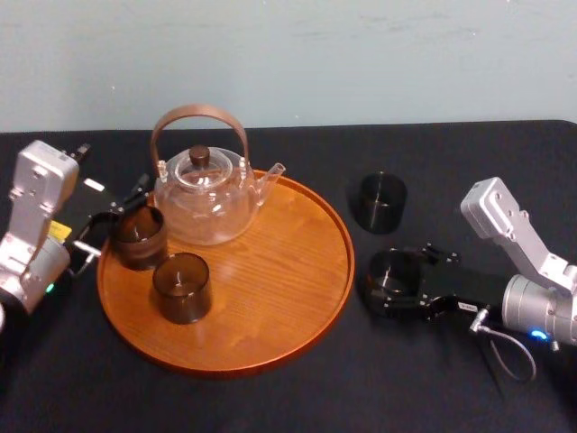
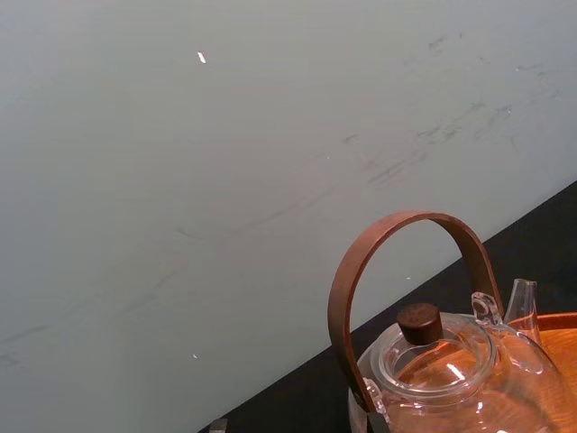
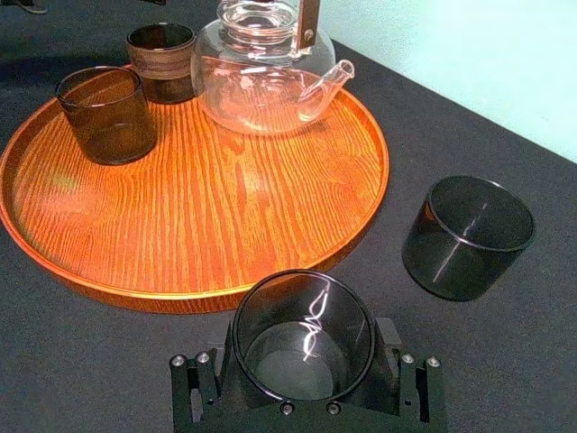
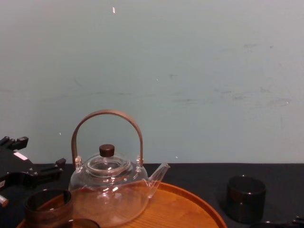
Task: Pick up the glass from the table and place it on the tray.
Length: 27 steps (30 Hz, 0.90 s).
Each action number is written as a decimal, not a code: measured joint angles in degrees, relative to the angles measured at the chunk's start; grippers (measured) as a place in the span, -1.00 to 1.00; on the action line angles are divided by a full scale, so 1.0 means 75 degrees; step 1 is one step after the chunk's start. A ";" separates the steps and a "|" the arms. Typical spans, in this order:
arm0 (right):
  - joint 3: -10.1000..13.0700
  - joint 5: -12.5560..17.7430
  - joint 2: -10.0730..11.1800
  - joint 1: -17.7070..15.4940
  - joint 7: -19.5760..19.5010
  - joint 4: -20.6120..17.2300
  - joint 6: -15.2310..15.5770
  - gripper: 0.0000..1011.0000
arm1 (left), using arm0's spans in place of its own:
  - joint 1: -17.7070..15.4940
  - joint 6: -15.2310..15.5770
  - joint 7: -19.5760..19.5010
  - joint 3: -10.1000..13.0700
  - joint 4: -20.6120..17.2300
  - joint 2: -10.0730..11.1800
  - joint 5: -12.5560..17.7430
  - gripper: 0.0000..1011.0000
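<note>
Right gripper [image 1: 389,281] sits open around a glass [image 3: 304,336] on the table [image 1: 270,397], tray [image 3: 207,207] just left of it. Left gripper [image 1: 122,221], across the tray: open, holding nothing.

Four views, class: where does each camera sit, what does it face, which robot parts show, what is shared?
Head view: high, looking down on the round orange-brown wooden tray; left gripper and right gripper show.
Chest view: low, facing the wall; left gripper lower left.
Left wrist view: faces wall and clear glass teapot.
Right wrist view: faces tray; right gripper around dark glass.
Shared: the teapot.
</note>
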 joint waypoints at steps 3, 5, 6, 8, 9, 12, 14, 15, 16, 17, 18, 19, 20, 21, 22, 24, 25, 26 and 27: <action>0.0001 0.0000 0.0000 0.0000 0.0000 -0.0002 -0.0001 0.98 | 0.0000 0.0000 0.0000 0.0000 0.0000 0.0000 0.0000 0.98; 0.0004 0.0000 0.0001 0.0000 -0.0001 -0.0004 -0.0004 0.98 | 0.0000 0.0000 0.0000 0.0000 0.0000 0.0000 0.0000 0.98; 0.0005 0.0000 0.0001 0.0000 0.0000 -0.0005 -0.0005 0.98 | 0.0000 0.0000 0.0000 0.0000 0.0000 0.0000 0.0000 0.98; 0.0007 0.0001 0.0002 0.0000 0.0000 -0.0006 -0.0006 0.98 | 0.0000 0.0000 0.0000 0.0000 0.0000 0.0000 0.0000 0.98; 0.0008 0.0003 0.0003 0.0000 0.0000 -0.0007 -0.0008 0.98 | 0.0000 0.0000 0.0000 0.0000 0.0000 0.0000 0.0000 0.98; 0.0010 0.0007 0.0004 -0.0001 0.0001 -0.0009 -0.0011 0.98 | 0.0000 0.0000 0.0000 0.0000 0.0000 0.0000 0.0000 0.98; 0.0012 0.0011 0.0006 -0.0002 0.0002 -0.0010 -0.0014 0.98 | 0.0000 0.0000 0.0000 0.0000 0.0000 0.0000 0.0000 0.98; 0.0014 0.0013 0.0007 -0.0003 0.0002 -0.0011 -0.0016 0.95 | 0.0000 0.0000 0.0000 0.0000 0.0000 0.0000 0.0000 0.98; 0.0014 0.0013 0.0007 -0.0003 0.0003 -0.0011 -0.0016 0.94 | 0.0000 0.0000 0.0000 0.0000 0.0000 0.0000 0.0000 0.98; 0.0015 0.0014 0.0007 -0.0004 0.0003 -0.0011 -0.0017 0.88 | 0.0000 0.0000 0.0000 0.0000 0.0000 0.0000 0.0000 0.98; 0.0016 0.0017 0.0007 -0.0005 0.0004 -0.0012 -0.0019 0.83 | 0.0000 0.0000 0.0000 0.0000 0.0000 0.0000 0.0000 0.98; 0.0017 0.0017 0.0007 -0.0005 0.0005 -0.0011 -0.0020 0.81 | -0.0001 0.0000 0.0000 0.0000 0.0000 0.0000 0.0000 0.98; 0.0017 0.0018 0.0007 -0.0005 0.0005 -0.0011 -0.0021 0.79 | 0.0000 0.0000 0.0000 0.0000 0.0000 0.0000 0.0000 0.98; 0.0019 0.0019 0.0007 -0.0005 0.0006 -0.0012 -0.0021 0.79 | 0.0000 0.0000 0.0000 0.0000 0.0000 0.0000 0.0000 0.98; 0.0019 0.0019 0.0007 -0.0006 0.0006 -0.0012 -0.0022 0.79 | 0.0000 0.0000 0.0000 0.0000 0.0000 0.0000 0.0000 0.98; 0.0020 0.0020 0.0007 -0.0005 0.0007 -0.0011 -0.0023 0.79 | 0.0000 0.0000 0.0000 0.0000 0.0000 0.0000 0.0000 0.98; 0.0020 0.0020 0.0007 -0.0006 0.0007 -0.0011 -0.0024 0.79 | 0.0000 0.0000 0.0000 0.0000 0.0000 0.0000 0.0000 0.98; 0.0020 0.0020 0.0007 -0.0006 0.0007 -0.0011 -0.0024 0.79 | 0.0000 0.0000 0.0000 0.0000 0.0000 0.0000 0.0000 0.98; 0.0020 0.0021 0.0007 -0.0006 0.0008 -0.0011 -0.0024 0.79 | 0.0000 0.0000 0.0000 0.0000 0.0000 0.0000 0.0000 0.98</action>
